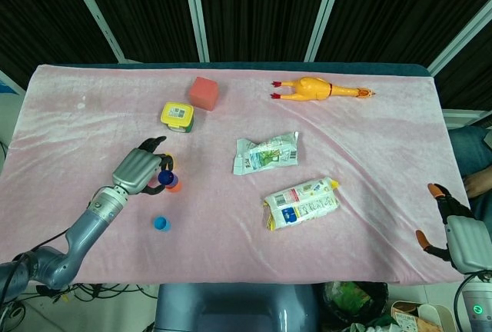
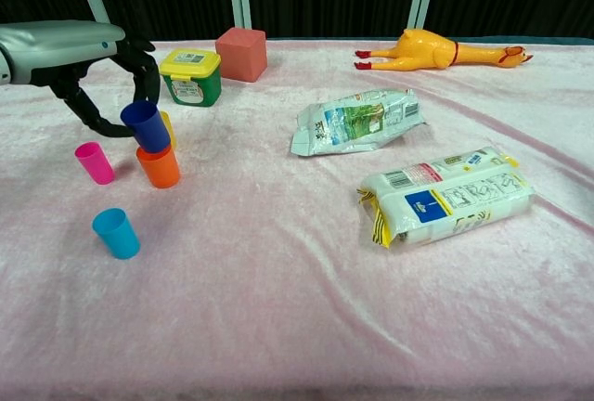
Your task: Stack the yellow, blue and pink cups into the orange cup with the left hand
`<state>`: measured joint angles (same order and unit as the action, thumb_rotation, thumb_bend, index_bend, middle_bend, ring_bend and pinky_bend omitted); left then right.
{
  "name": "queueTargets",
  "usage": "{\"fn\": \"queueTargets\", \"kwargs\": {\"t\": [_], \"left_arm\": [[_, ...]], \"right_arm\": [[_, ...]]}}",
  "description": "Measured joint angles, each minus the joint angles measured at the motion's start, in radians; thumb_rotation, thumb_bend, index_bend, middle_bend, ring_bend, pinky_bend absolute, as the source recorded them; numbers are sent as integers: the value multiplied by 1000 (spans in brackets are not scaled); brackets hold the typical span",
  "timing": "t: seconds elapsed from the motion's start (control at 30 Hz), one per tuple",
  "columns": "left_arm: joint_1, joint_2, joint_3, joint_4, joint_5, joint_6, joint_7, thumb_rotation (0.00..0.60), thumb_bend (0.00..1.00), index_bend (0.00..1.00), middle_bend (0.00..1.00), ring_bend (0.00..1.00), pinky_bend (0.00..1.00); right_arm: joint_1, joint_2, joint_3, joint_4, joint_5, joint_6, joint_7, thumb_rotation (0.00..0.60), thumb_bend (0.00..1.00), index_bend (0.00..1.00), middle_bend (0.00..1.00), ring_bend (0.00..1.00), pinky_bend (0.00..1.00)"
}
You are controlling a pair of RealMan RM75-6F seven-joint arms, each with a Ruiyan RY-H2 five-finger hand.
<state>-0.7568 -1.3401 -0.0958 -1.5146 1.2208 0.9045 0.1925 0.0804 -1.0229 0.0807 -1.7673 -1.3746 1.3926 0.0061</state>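
While my left hand [image 2: 88,58] grips the dark blue plastic cup [image 2: 146,126], I'm mid-stack.
Next I lower it squarely into the orange plastic cup [image 2: 159,166] just beneath.

Left hand [image 2: 88,62] gripping the dark blue cup [image 2: 146,125] tilted just above the orange cup [image 2: 159,165], with the yellow cup [image 2: 167,128] right behind, the pink cup [image 2: 95,161] below the hand, the light blue cup [image 2: 117,232] nearer the camera, well under the hand.
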Motion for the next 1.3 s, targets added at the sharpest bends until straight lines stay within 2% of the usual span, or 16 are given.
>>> {"fn": "queueTargets", "kwargs": {"t": [0.43,0.53,0.6,0.7,0.97,1.3], "left_arm": [[-12,-33,-1,46,-2,-40,-11,600,273,432,467,13,114],[-14,-36,-1,52,-6,-48,-12,600,223,327,385,4,112],[-14,-34,1,52,-16,-56,-8,600,163,216,301,0,105],[-14,-28,5,52,-33,-70,6,600,130,145,261,0,99],[-11,-2,-3,51,-66,-75,11,600,130,146,263,0,98],[-33,-8,-39,164,-76,-115,-58,600,130,210,298,0,101]], "right_arm": [[-1,2,-1,-2,2,-2,1,600,267,32,62,161,214],[0,2,0,-2,4,-3,2,600,268,32,62,161,214],[0,2,0,-2,6,-4,3,600,267,32,62,161,214],[0,2,1,-1,7,-4,4,600,268,32,62,161,214],[-1,3,1,-4,9,-4,4,600,268,32,62,161,214],[1,2,0,-8,14,-9,-3,600,267,32,62,161,214]]}}
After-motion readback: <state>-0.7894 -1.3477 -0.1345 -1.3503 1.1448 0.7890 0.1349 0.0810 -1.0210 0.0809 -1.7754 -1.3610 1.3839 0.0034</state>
